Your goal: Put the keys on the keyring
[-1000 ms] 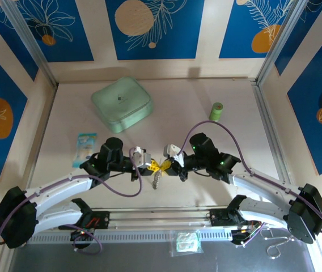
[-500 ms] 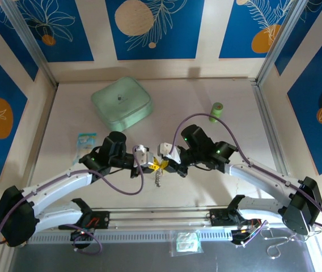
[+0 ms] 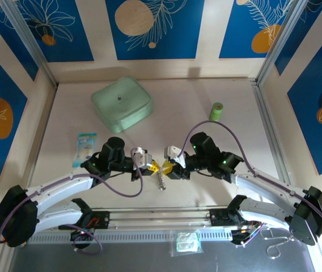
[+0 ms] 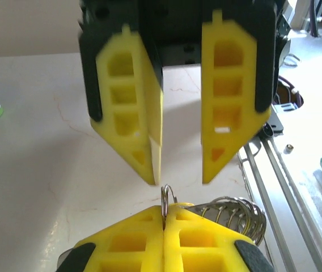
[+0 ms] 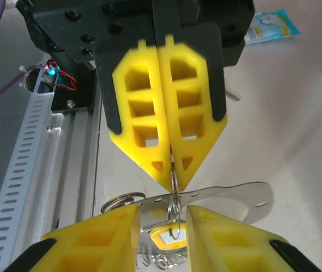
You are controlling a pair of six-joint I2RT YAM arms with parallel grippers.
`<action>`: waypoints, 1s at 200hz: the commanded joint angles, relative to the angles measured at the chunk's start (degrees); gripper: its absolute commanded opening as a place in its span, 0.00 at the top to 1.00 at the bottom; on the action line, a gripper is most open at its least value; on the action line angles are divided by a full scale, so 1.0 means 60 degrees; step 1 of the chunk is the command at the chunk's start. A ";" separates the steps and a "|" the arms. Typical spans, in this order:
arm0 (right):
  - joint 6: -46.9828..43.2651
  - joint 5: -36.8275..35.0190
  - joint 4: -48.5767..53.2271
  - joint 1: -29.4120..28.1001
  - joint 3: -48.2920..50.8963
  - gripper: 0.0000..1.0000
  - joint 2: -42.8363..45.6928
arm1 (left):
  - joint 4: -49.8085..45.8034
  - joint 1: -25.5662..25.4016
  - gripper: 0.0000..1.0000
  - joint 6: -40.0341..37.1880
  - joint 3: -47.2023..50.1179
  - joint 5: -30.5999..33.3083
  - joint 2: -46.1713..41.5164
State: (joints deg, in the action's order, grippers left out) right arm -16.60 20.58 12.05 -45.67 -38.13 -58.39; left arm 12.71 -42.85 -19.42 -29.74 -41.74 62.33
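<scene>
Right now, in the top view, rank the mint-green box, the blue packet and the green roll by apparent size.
1. mint-green box, clearly largest
2. blue packet
3. green roll, smallest, far behind the packet

Left pincer (image 3: 152, 165) and right pincer (image 3: 168, 168) nearly tip to tip, glittery keyring (image 3: 160, 182) just beneath them.

Glossy silver metal keyring (image 4: 229, 211), matt yellow plastic claw fingers (image 4: 128, 113), smooth pale matt table (image 4: 36, 170)

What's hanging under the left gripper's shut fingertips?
A thin metal ring hangs from the left gripper, with a yellow-headed key just below it. Silver rings show lower down, between the right gripper's fingers.
</scene>
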 commanded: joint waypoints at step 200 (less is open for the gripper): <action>0.0896 0.0446 -0.1887 0.0097 0.0657 0.92 0.0030 | 0.1397 -0.0080 1.00 0.0743 0.0254 -0.0387 -0.0053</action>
State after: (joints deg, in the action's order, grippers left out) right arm -11.77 19.81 2.96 -45.34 -34.33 -57.56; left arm 18.70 -42.87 -15.25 -28.42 -42.04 62.33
